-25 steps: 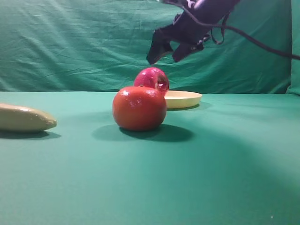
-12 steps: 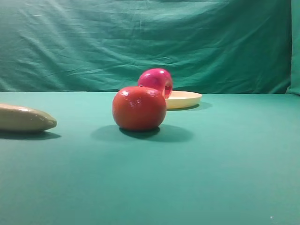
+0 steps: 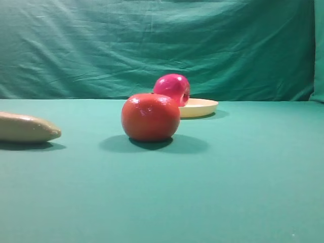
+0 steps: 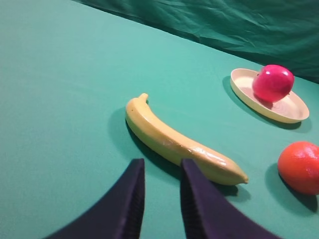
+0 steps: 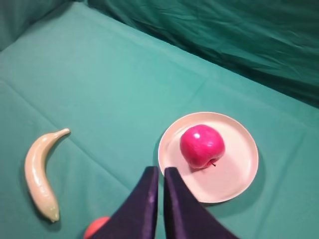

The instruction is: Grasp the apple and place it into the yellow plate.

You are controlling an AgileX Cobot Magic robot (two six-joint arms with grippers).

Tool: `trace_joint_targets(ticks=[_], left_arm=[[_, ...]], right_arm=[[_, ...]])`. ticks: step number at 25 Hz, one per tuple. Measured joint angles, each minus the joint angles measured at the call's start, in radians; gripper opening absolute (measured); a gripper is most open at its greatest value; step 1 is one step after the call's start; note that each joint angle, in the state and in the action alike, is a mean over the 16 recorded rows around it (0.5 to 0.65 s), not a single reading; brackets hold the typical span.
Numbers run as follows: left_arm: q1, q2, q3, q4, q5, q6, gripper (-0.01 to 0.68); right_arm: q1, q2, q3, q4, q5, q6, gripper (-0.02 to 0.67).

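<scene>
The glossy magenta-red apple (image 5: 202, 146) lies inside the pale-yellow plate (image 5: 234, 169), left of its middle. In the exterior view the apple (image 3: 172, 87) shows behind the orange-red fruit, with the plate (image 3: 202, 107) to its right. The left wrist view has the apple (image 4: 272, 82) in the plate (image 4: 291, 109) at far right. My right gripper (image 5: 160, 172) is shut and empty, high above the table, near the plate's front-left rim. My left gripper (image 4: 160, 164) stands narrowly open and empty, near the banana. Neither gripper shows in the exterior view.
An orange-red round fruit (image 3: 150, 117) stands in front of the plate; it also shows in the left wrist view (image 4: 299, 167). A pale banana (image 4: 174, 142) lies to the left on the green cloth (image 3: 228, 192). A green curtain (image 3: 101, 45) hangs behind.
The right arm has lifted out of the exterior view. The apple, let go, has rolled slightly to the right in the plate.
</scene>
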Motion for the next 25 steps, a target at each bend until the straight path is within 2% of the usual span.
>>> trace_joint_targets(ticks=[6, 11, 17, 25], left_arm=[[0.0, 0.0, 0.0, 0.0, 0.0, 0.0, 0.157], [0.0, 0.0, 0.0, 0.0, 0.0, 0.0, 0.157], [0.0, 0.0, 0.0, 0.0, 0.0, 0.0, 0.157], [0.0, 0.0, 0.0, 0.0, 0.0, 0.0, 0.157]], right_arm=[[0.0, -0.251, 0.242, -0.004, -0.083, 0.001, 0.0], [0.0, -0.433, 0.384, -0.015, -0.099, 0.004, 0.0], [0.0, -0.593, 0.471, -0.082, -0.086, 0.061, 0.0], [-0.002, -0.694, 0.529, -0.283, -0.071, 0.242, 0.0]])
